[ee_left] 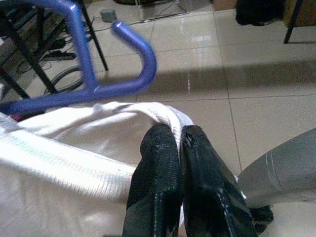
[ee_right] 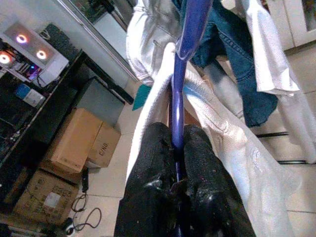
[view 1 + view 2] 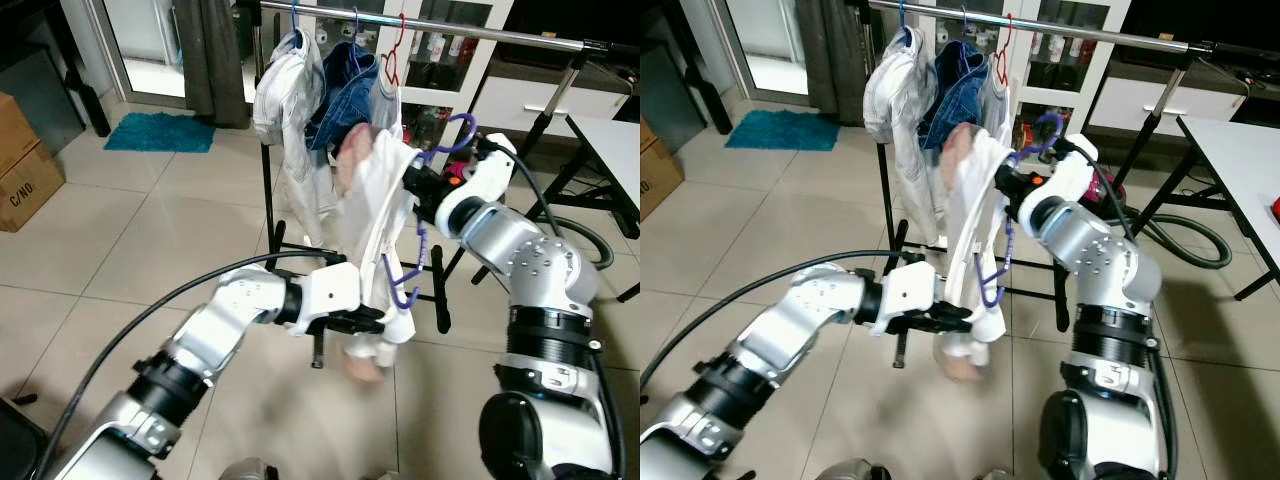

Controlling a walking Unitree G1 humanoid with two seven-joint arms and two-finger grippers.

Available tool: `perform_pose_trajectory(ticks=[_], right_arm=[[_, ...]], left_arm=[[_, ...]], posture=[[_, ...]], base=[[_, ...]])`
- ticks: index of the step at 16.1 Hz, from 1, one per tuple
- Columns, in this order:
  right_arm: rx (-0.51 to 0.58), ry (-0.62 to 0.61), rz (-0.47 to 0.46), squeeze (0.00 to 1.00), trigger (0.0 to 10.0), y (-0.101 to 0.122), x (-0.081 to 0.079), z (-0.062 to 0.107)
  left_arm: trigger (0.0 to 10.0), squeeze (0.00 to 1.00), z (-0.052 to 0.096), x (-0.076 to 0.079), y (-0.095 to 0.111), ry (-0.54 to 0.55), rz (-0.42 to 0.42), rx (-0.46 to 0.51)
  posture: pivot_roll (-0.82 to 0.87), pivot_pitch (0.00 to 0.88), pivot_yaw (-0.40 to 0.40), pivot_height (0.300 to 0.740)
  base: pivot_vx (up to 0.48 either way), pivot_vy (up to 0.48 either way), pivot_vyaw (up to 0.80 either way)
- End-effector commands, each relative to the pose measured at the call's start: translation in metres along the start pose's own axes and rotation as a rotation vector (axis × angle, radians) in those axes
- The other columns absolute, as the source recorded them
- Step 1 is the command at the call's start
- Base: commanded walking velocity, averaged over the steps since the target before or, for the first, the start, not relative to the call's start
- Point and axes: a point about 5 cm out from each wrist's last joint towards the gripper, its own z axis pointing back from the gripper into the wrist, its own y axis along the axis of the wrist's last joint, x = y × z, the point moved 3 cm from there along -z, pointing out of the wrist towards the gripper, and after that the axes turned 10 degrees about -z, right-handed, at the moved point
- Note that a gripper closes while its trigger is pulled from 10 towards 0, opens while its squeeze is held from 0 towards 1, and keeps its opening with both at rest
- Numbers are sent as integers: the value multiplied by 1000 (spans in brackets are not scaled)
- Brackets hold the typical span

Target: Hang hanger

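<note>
The right gripper is clamped on the neck of the purple hanger, its two fingers pressed against the plastic from either side, which keeps the hook free and pointing up toward the rail; gripping below the hook looks deliberate, since the hook is the part that must go over the bar. A white garment is draped over the hanger and hangs down in front of the robot. The left gripper is closed on a fold of that cloth near its lower end, apparently to steady the fabric and hold it out of the way so it does not swing or slip off as the hanger rises. The hanger is in mid-air, below the rail and just to the right of the clothes already hanging there: a white piece, a denim one and another pale piece on a red hanger. The stretch of rail to their right is bare, a likely spot for the hook. The rack stands on the tiled floor.
</note>
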Motion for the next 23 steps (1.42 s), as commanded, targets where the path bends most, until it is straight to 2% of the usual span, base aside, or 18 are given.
perform_pose_trajectory(ticks=[1, 2, 3, 4, 5, 7, 10, 11, 13, 14, 15, 16, 17, 19, 20, 21, 22, 23], right_arm=[[-22, 67, 43, 0, 10000, 4, -14, 1], [-60, 85, 95, 0, 10000, -1, -15, 4], [-168, 108, 211, 0, 10000, -19, -11, 12], [-243, 104, 276, 0, 10000, -32, -3, 20], [-295, 98, 325, 0, 10000, -41, 6, 29], [-397, 115, 440, 0, 10000, -55, 18, 47], [-503, 151, 605, 0, 10000, -53, 32, 76], [-515, 162, 627, 0, 10000, -51, 34, 81], [-612, 232, 727, 0, 10000, -42, 41, 107], [-686, 225, 787, 0, 10000, -40, 48, 118], [-722, 148, 873, 0, 10000, -36, 59, 120], [-677, -10, 960, 0, 10000, -26, 74, 111], [-607, -84, 971, 0, 10000, -24, 75, 99], [-504, -103, 1031, 0, 10000, -41, 63, 77], [-496, -74, 996, 0, 10000, -57, 56, 70], [-521, -34, 972, 0, 10000, -71, 51, 67], [-611, 47, 1012, 0, 10000, -94, 45, 69], [-598, 29, 1045, 0, 10000, -99, 44, 65]], left_arm=[[0, 0, 5, -3, -1, 39, -25, -9], [0, 0, 10, -7, -4, 74, -35, -25], [0, 0, 25, -21, -2, 176, -66, -27], [0, 0, 39, -29, 2, 225, -91, -25], [0, 0, 52, -31, 5, 235, -109, -37], [0, 0, 69, -22, -6, 154, -115, -131], [0, 0, 77, -8, -18, 88, -74, -179], [0, 0, 78, -5, -18, 74, -65, -180], [0, 0, 74, 5, -22, 16, -43, -190], [0, 0, 71, 4, -21, 24, -48, -187], [0, 0, 68, 2, -20, 30, -58, -185], [0, 0, 64, -1, -17, 54, -67, -174], [0, 0, 60, -8, -15, 109, -81, -175], [0, 0, 54, -29, -15, 267, -82, -187], [0, 0, 53, -36, -12, 330, -73, -168], [0, 0, 52, -40, -11, 354, -79, -166], [0, 0, 51, -42, -6, 368, -93, -144], [0, 0, 50, -42, -1, 363, -106, -116]], posture=[[5, 0, -42, 740], [6, 0, -41, 740], [7, 0, -42, 740], [7, 0, -42, 740], [12, 0, -43, 740], [13, 0, -39, 740], [9, 0, -29, 740], [9, 0, -28, 740], [4, 0, -20, 740], [2, 0, -16, 740], [2, 0, -16, 740], [-1, 0, -12, 740], [-2, 0, -12, 740], [-3, 0, -11, 740], [-3, 0, -12, 740], [-1, 0, -12, 740], [2, 0, -15, 740], [3, 0, -16, 740]], base=[[0, 0, 0], [0, 0, 0], [0, 0, 0], [0, 0, 0], [0, 0, 0], [0, 0, 0], [0, 0, 0], [0, 0, 0], [0, 0, 0], [0, 0, 0], [0, 0, 0], [0, 0, 0], [0, 0, 0], [0, 0, 0], [0, 0, 0], [0, 0, 0], [0, 0, 0], [0, 0, 0]])
